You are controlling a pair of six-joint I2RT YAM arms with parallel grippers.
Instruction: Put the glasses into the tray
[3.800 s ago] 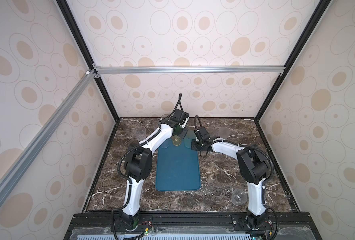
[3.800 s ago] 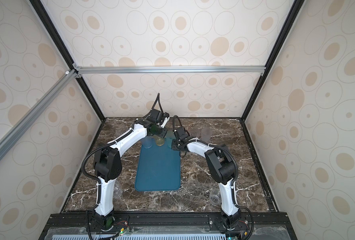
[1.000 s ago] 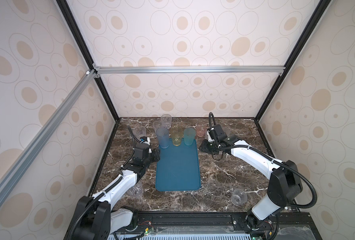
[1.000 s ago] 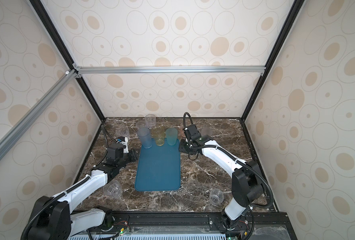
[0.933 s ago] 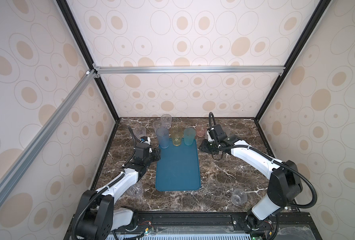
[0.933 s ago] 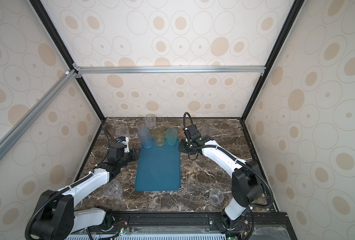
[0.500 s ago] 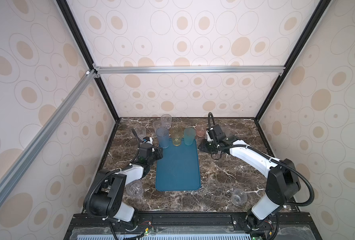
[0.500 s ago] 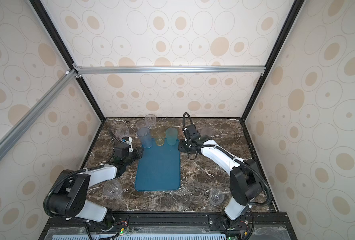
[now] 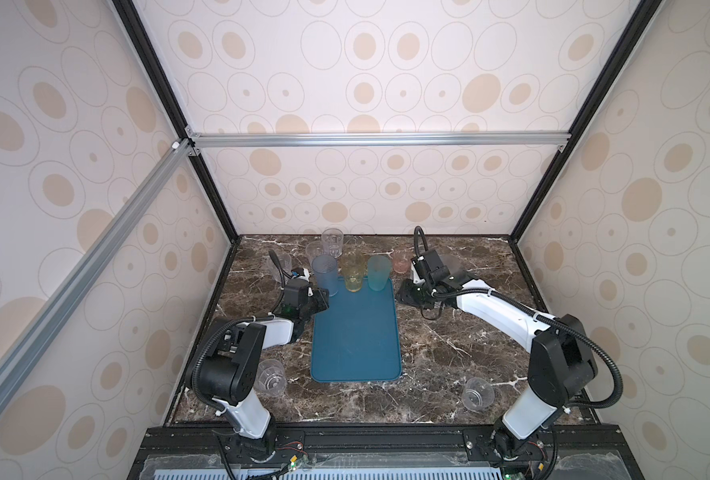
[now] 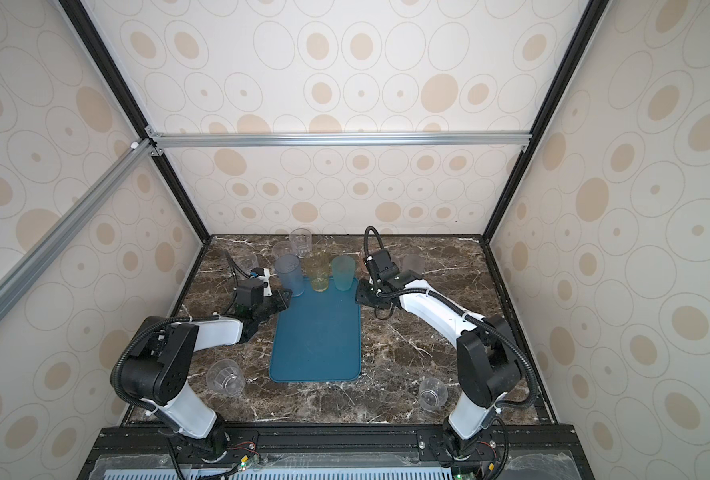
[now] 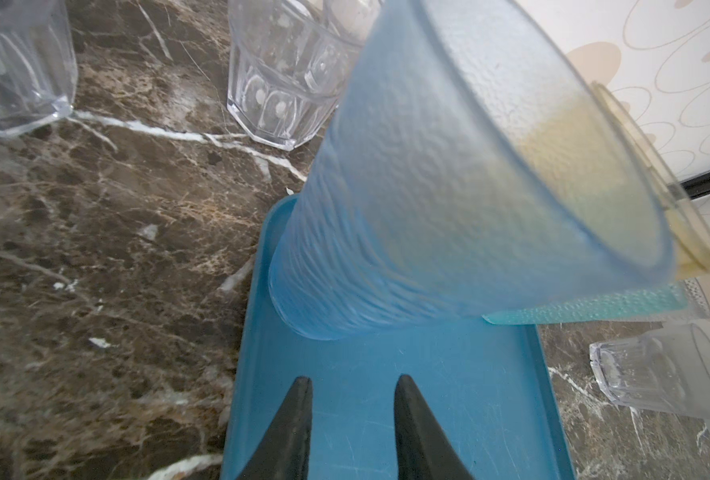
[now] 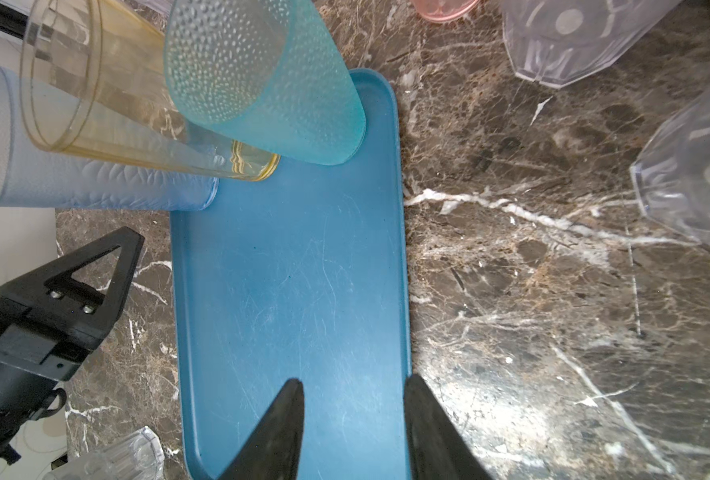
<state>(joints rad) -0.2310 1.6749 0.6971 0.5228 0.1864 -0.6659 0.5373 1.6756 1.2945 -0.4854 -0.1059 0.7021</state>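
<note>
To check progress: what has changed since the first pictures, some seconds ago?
Both arms drew back from the far end of the tray. The left gripper now hangs open at its left edge, the right gripper open at its right edge, both empty. The frosted blue glass, yellow glass and teal glass stand free in a row there. The tray and the near clear glasses stayed put.

Tray (image 9: 355, 345) lies mid-surface (image 9: 449, 349), long side running 12 to 6. On its 12 o'clock end three stand in a row: left glass (image 9: 325, 274), middle glass (image 9: 353, 276), right glass (image 9: 378, 272). Other glasses (image 9: 331, 243) stand on the surface behind the tray, 11 to 1. Near-left glass (image 9: 271, 376) sits at 7 and near-right glass (image 9: 477, 394) at 5, both off the tray. Left tool (image 11: 351, 384) hangs over the tray's 10 o'clock edge, right tool (image 12: 353, 388) over its 2 o'clock edge.
</note>
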